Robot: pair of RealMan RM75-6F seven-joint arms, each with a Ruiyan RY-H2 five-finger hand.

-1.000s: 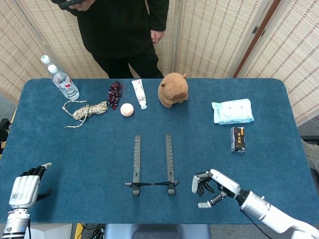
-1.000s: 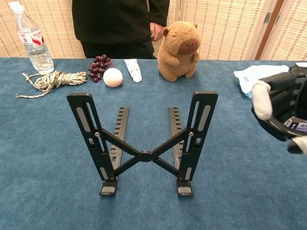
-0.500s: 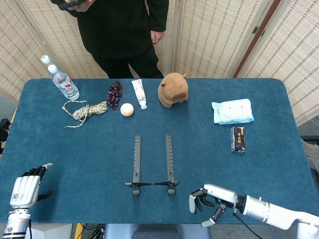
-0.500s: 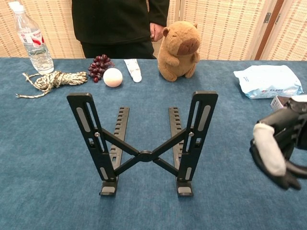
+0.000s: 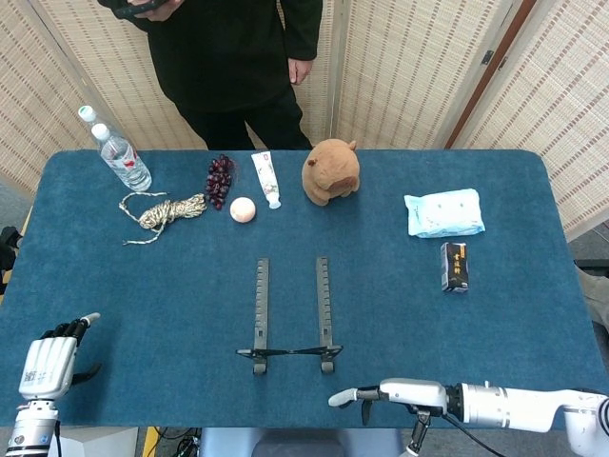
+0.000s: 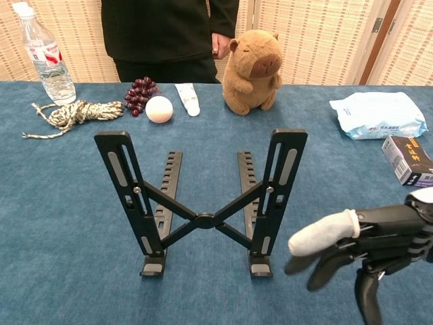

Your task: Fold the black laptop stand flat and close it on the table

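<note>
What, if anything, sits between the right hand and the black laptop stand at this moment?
Nothing visible. The right hand is just right of the laptop stand, with only bare blue tablecloth between them.

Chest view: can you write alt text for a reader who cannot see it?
A black laptop stand stands unfolded on a blue table, its arms upright. The robot's right hand reaches in from the right, empty, fingers pointing at the stand without touching. Behind: a bottle, rope, grapes, a plush capybara.
</note>
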